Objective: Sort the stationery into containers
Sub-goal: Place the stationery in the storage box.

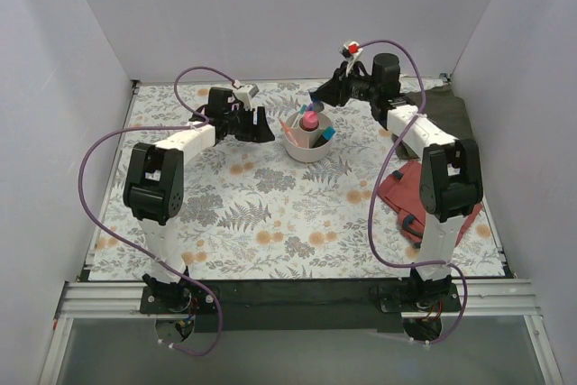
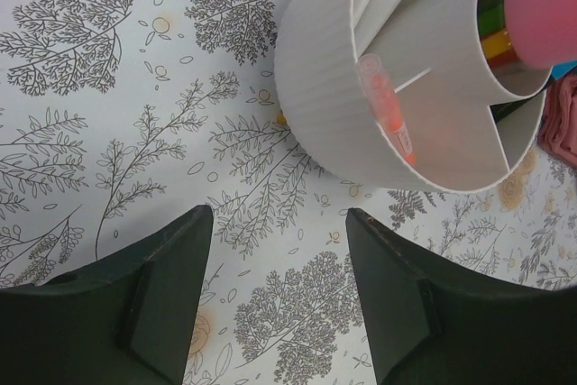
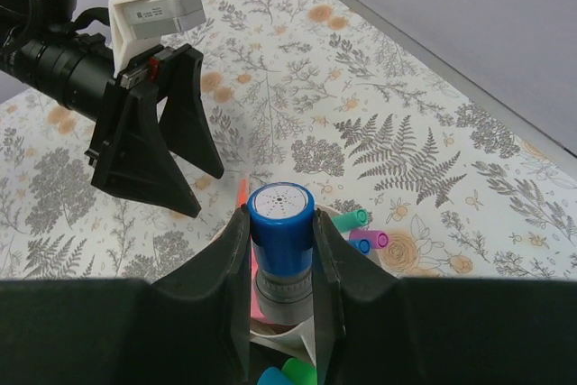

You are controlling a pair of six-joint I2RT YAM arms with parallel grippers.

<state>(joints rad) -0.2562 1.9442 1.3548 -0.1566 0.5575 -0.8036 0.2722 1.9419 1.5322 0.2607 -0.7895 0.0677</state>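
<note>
The cup [image 1: 306,144] stands on the flowered mat [image 1: 270,223], toward the far side and about midway between left and right, well clear of every mat edge. It is ribbed and off-white, with dividers inside. A fat pink marker [image 1: 309,121] stands up in it, and an orange-pink pen [image 2: 388,110] lies slanted in the near-left compartment. Pens with green [image 3: 352,219] and purple caps [image 3: 371,241] poke up on the right wrist view.

A wide stretch of bare mat lies near of the cup, between the two arms. On the right side a red cloth [image 1: 404,203] and a dark cloth [image 1: 448,114] cover the mat's edge.

The right gripper [image 3: 279,232] hangs over the cup's far-right rim, its fingers clamped on a blue-capped marker [image 3: 281,209] held upright with the cap up. Its lower end shows between the fingers.

The left gripper [image 2: 278,223] sits low, just left of the cup, fingers spread wide and holding nothing. The cup wall is a short way beyond its fingertips, not touching.
</note>
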